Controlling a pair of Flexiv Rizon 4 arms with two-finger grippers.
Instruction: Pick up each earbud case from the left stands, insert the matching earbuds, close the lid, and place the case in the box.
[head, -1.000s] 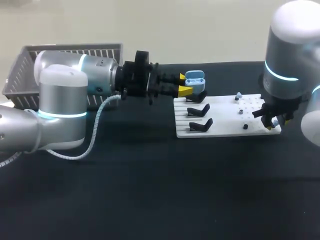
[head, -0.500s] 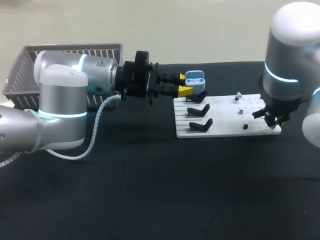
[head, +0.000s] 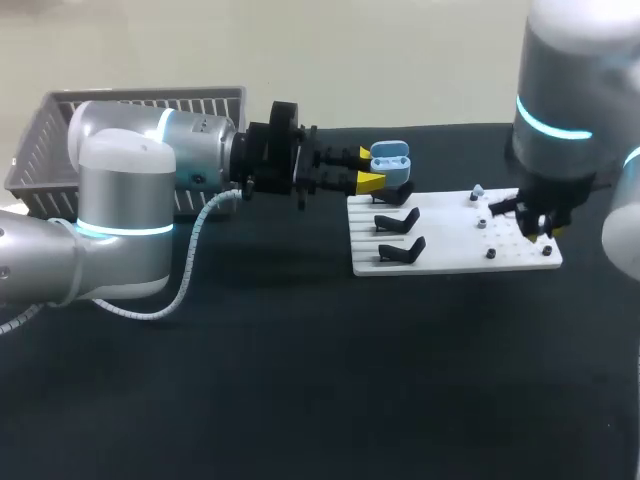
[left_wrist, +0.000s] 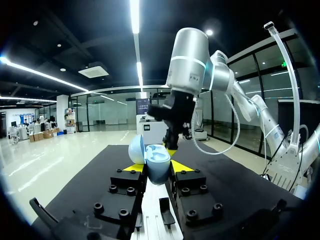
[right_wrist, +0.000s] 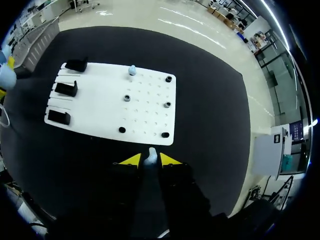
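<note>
A light blue earbud case (head: 389, 158) with its lid up is held above the board's far left corner, and my left gripper (head: 367, 170) is shut on it. From the left wrist, the case (left_wrist: 153, 161) sits between the yellow tips of the left gripper (left_wrist: 152, 167). My right gripper (head: 538, 230) hangs over the right part of the white board (head: 450, 255). It is shut on a small pale earbud (right_wrist: 150, 157) between its yellow tips, seen in the right gripper (right_wrist: 150, 160). A second pale earbud (head: 478, 189) stands on the board's far side.
Three black stands (head: 398, 220) sit in a row on the board's left part. Several small dark pegs (head: 491, 253) dot its right part. A grey slatted basket (head: 140, 105) stands at the back left behind my left arm.
My right gripper has closed on the small earbud at the board's right edge, risen and shifted left over the board. The left arm and the case have stayed put.
</note>
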